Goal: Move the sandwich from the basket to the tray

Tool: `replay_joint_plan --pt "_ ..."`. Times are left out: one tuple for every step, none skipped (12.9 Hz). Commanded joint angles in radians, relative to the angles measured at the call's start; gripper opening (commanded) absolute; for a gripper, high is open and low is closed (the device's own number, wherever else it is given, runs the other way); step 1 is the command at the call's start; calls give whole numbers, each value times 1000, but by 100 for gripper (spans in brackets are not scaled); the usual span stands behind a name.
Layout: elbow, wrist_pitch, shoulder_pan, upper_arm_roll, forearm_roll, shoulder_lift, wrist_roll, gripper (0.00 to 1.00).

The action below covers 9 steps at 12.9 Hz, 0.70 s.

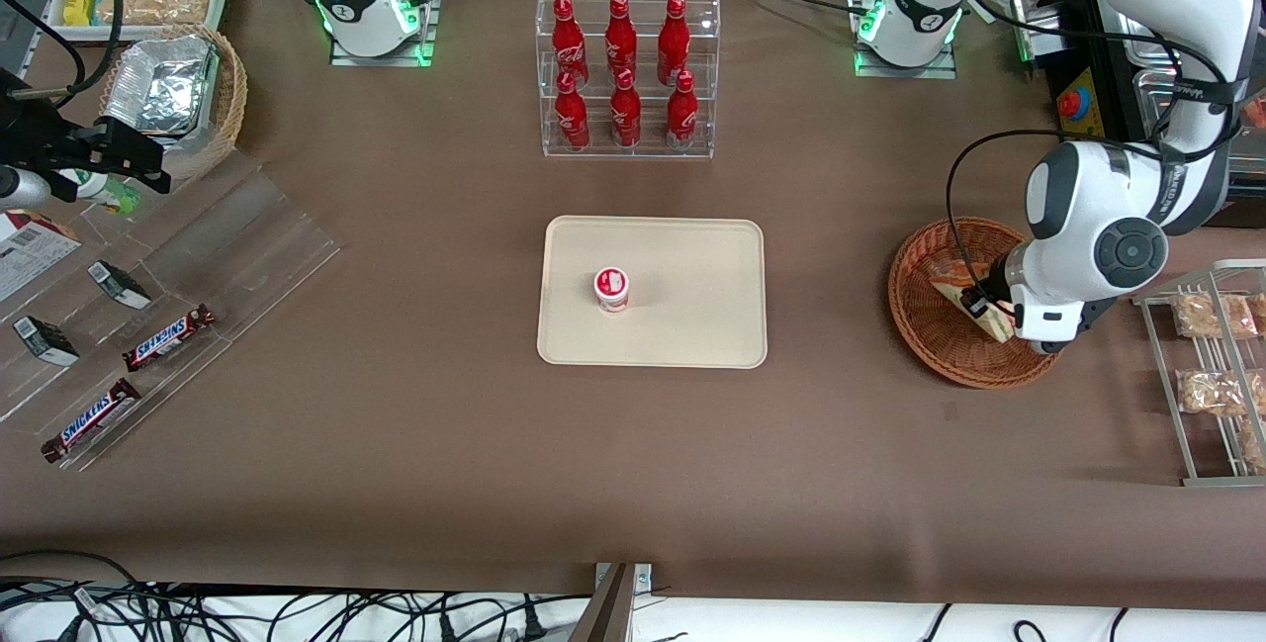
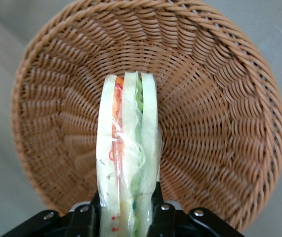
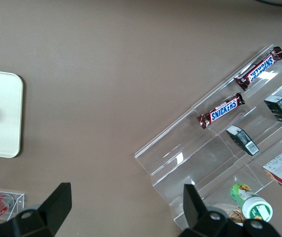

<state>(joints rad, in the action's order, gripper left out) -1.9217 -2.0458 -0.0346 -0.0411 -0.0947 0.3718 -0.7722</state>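
The wrapped wedge sandwich (image 2: 127,148) stands on edge in the reddish-brown wicker basket (image 2: 215,123), white bread with green and red filling. My left gripper (image 2: 127,210) is shut on the sandwich, one black finger pressed on each bread face. In the front view the gripper (image 1: 989,311) is down in the basket (image 1: 925,325) at the working arm's end of the table, holding the sandwich (image 1: 954,281). The cream tray (image 1: 692,325) lies at the table's middle, with a small red-and-white cup (image 1: 611,288) on it.
A clear rack of red bottles (image 1: 625,68) stands farther from the front camera than the tray. A wire rack of tan snacks (image 1: 1212,365) lies beside the basket. Clear shelves with Snickers bars (image 1: 168,337) and a tan basket of foil containers (image 1: 173,93) are toward the parked arm's end.
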Motion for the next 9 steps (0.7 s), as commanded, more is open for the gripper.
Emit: replay_joint_plan --pt "120 189 5 -34 -22 -22 59 38" --pt "168 255 7 -64 -33 -24 77 38" --pt "220 316 7 -110 -68 -22 86 38" --pt "272 369 7 -164 -94 -18 87 37" --pt "300 400 10 -208 -102 -16 87 37" --pt "305 404 10 -254 -102 -16 88 38" --pt "306 403 10 -299 -102 -14 91 38" --pt "308 400 15 -339 -102 -13 91 39" --pt "308 395 27 -370 -102 -4 90 38"
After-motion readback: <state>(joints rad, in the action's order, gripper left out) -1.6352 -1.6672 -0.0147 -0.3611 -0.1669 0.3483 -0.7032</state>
